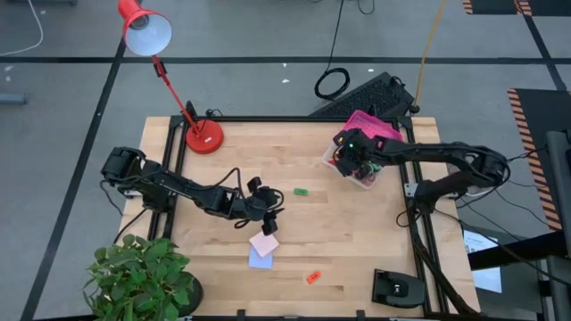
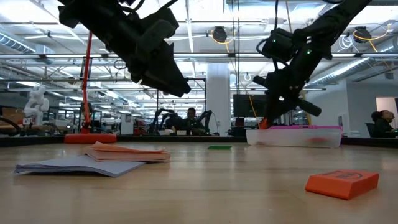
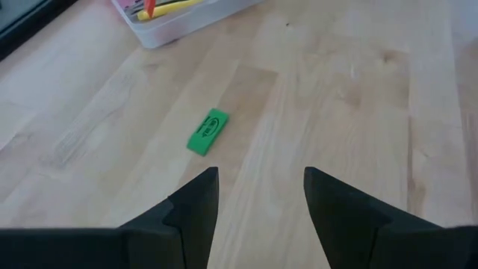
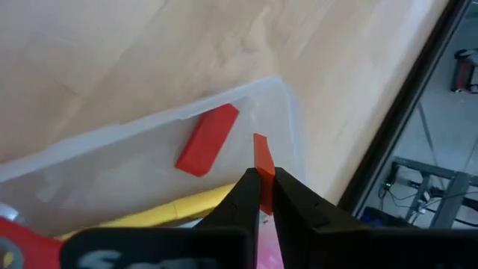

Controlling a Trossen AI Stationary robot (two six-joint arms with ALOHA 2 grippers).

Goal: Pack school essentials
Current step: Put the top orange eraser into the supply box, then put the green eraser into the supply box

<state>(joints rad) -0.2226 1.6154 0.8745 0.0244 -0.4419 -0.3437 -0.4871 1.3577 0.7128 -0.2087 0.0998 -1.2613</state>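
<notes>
Right end effector (image 4: 260,196) pinches a thin orange eraser (image 4: 262,166) by its end above the clear box (image 4: 291,119); it seems light and stiff. Left end effector (image 3: 260,190) is spread near the green eraser (image 3: 207,132).

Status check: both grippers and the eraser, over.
Right gripper shut on orange eraser over clear box. Left gripper open, empty, near green eraser. Nothing blocking.
</notes>
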